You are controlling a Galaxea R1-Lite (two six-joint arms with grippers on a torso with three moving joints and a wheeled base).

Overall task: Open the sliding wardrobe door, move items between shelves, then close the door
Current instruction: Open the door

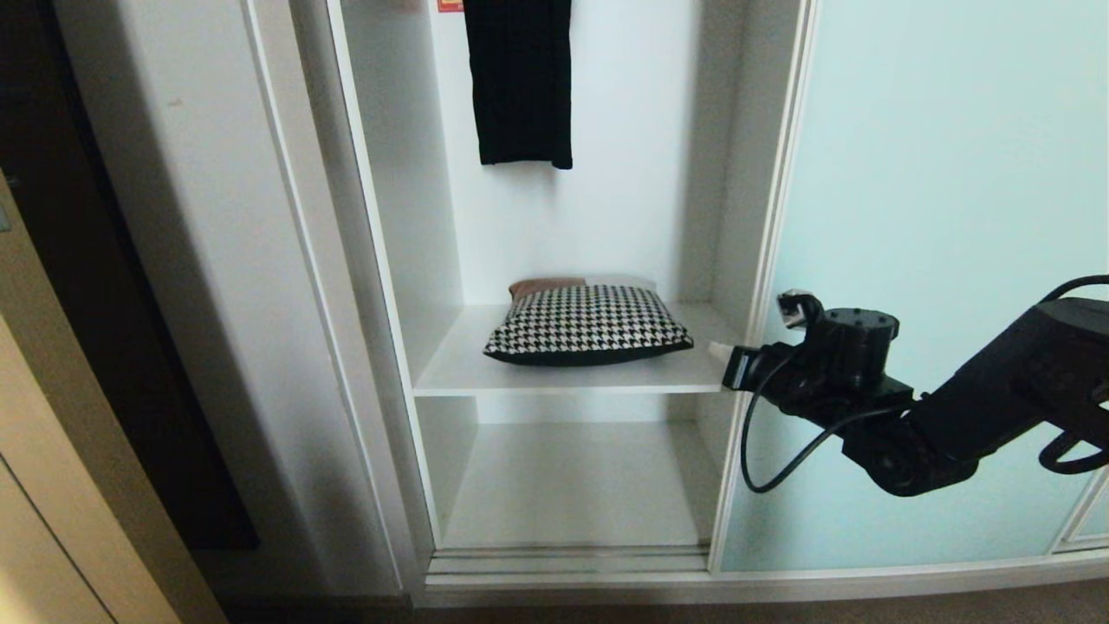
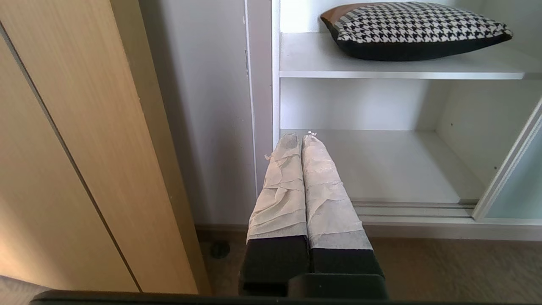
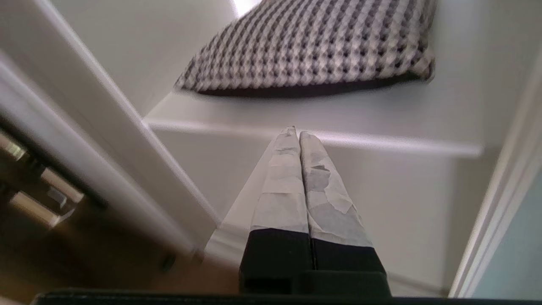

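The sliding wardrobe door [image 1: 936,260], pale aqua glass, stands slid to the right, leaving the left bay open. A houndstooth cushion [image 1: 589,325] [image 2: 415,27] [image 3: 313,46] lies on the upper white shelf [image 1: 459,368] [image 2: 381,63] [image 3: 381,142]. The lower shelf [image 1: 572,485] [image 2: 394,165] is bare. My right gripper [image 1: 717,351] [image 3: 295,131] is shut and empty, reaching in from the right beside the door's left frame, level with the upper shelf's front right corner and short of the cushion. My left gripper [image 2: 301,136] is shut and empty, low in front of the wardrobe.
A black garment [image 1: 520,78] hangs above the cushion. The white side panel [image 1: 217,260] bounds the bay on the left, with a wooden panel [image 2: 84,148] beyond it. The ridged floor track [image 1: 572,563] runs along the bottom, above brown floor.
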